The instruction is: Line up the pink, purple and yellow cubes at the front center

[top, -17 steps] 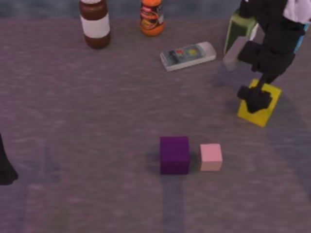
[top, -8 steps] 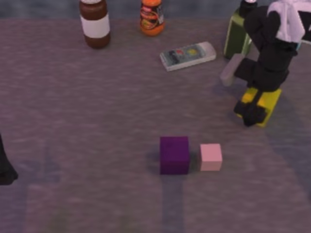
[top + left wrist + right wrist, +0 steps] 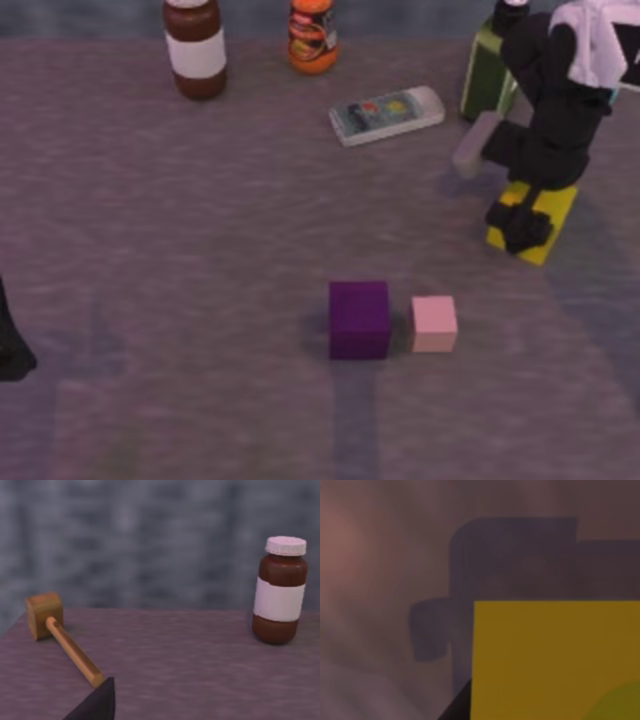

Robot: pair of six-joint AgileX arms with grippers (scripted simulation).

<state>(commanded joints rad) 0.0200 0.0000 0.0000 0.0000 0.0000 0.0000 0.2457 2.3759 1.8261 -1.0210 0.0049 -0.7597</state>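
The yellow cube [image 3: 556, 207] lies at the right of the table and fills much of the right wrist view [image 3: 555, 660]. My right gripper [image 3: 522, 226] is down over it, one dark finger [image 3: 460, 706] flush against the cube's side, so it is shut on the cube. Near the front center the purple cube [image 3: 359, 318] and the small pink cube [image 3: 434, 322] sit side by side with a narrow gap, pink to the right. My left gripper [image 3: 10, 352] stays parked at the table's left edge, open, one fingertip [image 3: 97, 705] showing.
Along the back stand a brown jar [image 3: 196, 50], an orange bottle [image 3: 313, 35] and a green bottle [image 3: 488, 78]. A flat white pack [image 3: 388, 113] lies near them. A wooden mallet [image 3: 60, 640] shows in the left wrist view.
My right gripper came down onto the yellow cube, then closed in with only a slight shift. The purple and pink cubes and the left arm have not moved.
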